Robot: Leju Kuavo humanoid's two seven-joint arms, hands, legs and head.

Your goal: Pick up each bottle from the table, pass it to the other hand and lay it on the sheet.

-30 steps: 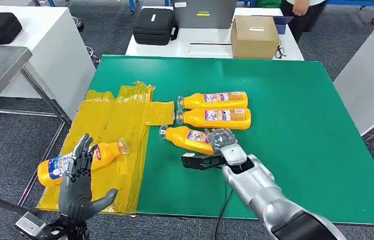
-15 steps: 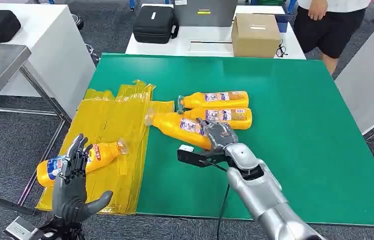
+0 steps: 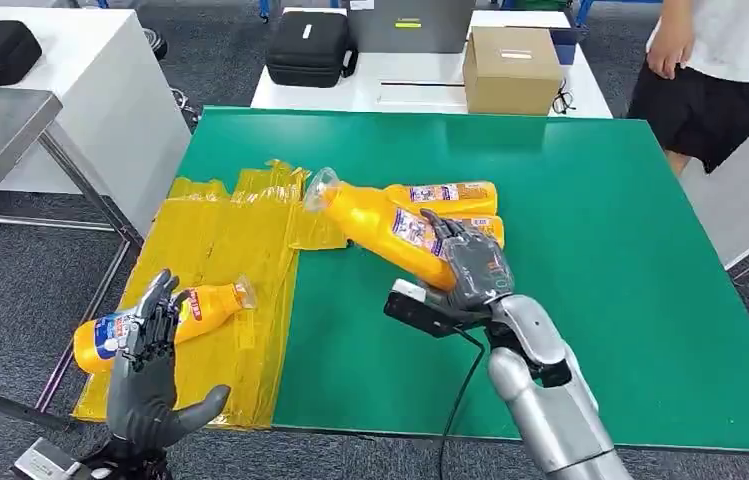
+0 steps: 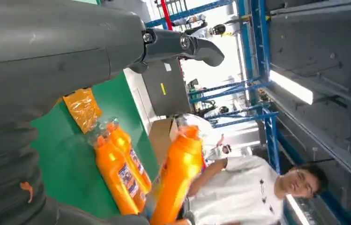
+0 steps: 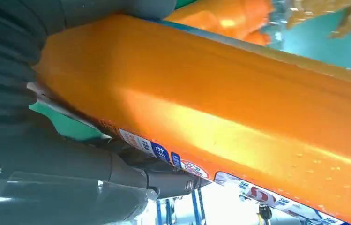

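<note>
Head view, background: workshop floor, white tables behind, black case (image 3: 309, 47), cardboard box (image 3: 511, 68), person (image 3: 725, 70) at far right beside the table.
Head view, surface: green table (image 3: 600, 250) with yellow sheet (image 3: 220, 270) draped over its left edge.
Head view, right hand (image 3: 472, 270): fingers wrapped around lifted bottle (image 3: 382, 228), gripping its lower body; bottle tilted, cap end up and toward the sheet, off the table.
Head view, 2 bottles on table (image 3: 445, 196): lying side by side just behind the lifted one, the nearer one mostly hidden by it.
Head view, bottle on sheet (image 3: 205, 305): lying flat near the sheet's front-left part, cap end toward the green table.
Head view, left hand (image 3: 155, 375): fingers spread, thumb out, holding nothing, in front of the bottle on the sheet.
Left wrist view: grey thumb (image 4: 182, 44) extended, nothing in grasp; lifted bottle (image 4: 178, 173) raised above the 2 bottles (image 4: 119, 171) lying on green; person (image 4: 257, 187) behind.
Right wrist view: lifted bottle (image 5: 220, 117) pressed against the palm, fingers (image 5: 117, 166) closed under its labelled side.
</note>
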